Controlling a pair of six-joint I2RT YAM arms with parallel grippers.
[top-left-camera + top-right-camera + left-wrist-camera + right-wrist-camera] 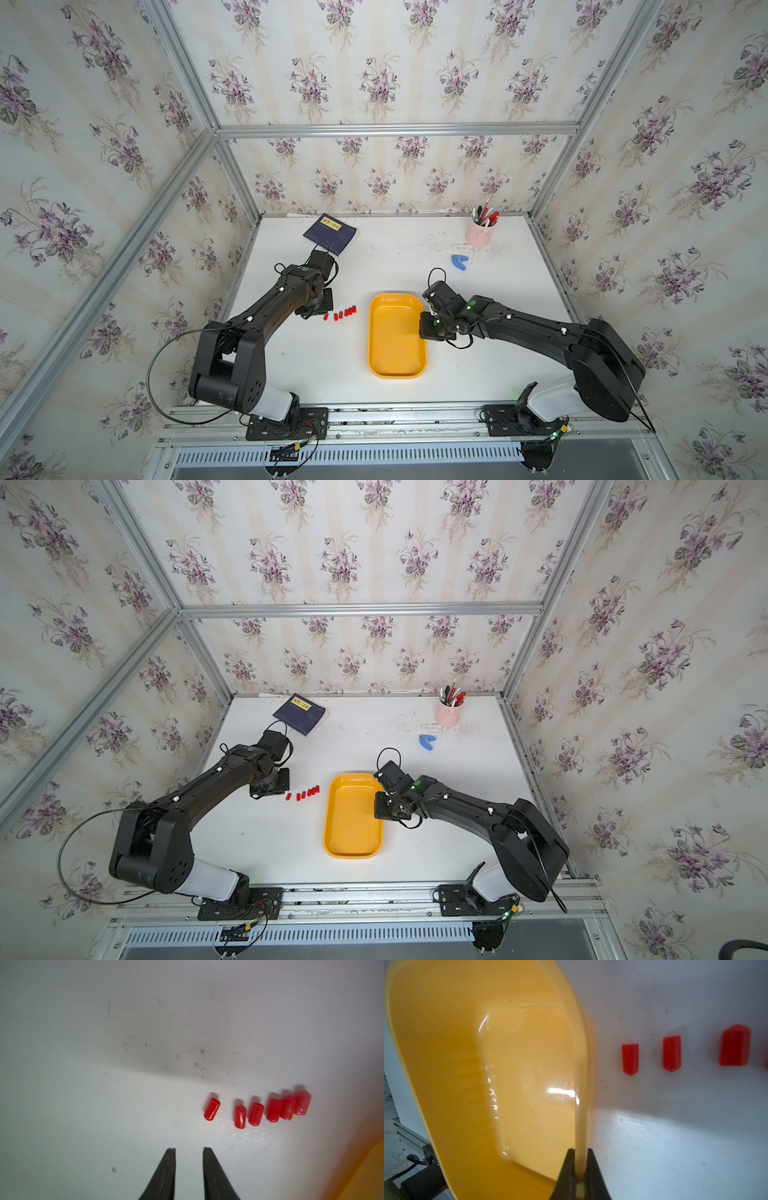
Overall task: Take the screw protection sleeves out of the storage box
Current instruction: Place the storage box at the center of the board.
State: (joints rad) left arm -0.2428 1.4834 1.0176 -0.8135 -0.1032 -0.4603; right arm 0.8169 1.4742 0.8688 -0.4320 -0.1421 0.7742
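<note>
The storage box (395, 345) (351, 825) is a shallow yellow-orange tray lying mid-table, and its inside shows nothing in it. Several red screw protection sleeves (340, 313) (303, 793) lie in a short row on the white table just left of the box. My left gripper (189, 1149) hovers beside that row, open by a narrow gap with nothing between its fingers. The sleeves (256, 1113) lie just ahead of its tips and off to one side. My right gripper (580, 1150) is shut on the box's rim (579, 1084) at its right side, with sleeves (671, 1053) visible past the box.
A dark blue notebook (330, 234) lies at the back left, close behind the left wrist. A pink pen cup (480, 232) stands at the back right, with a small blue clip-like object (460, 262) in front of it. Aluminium rails border the table.
</note>
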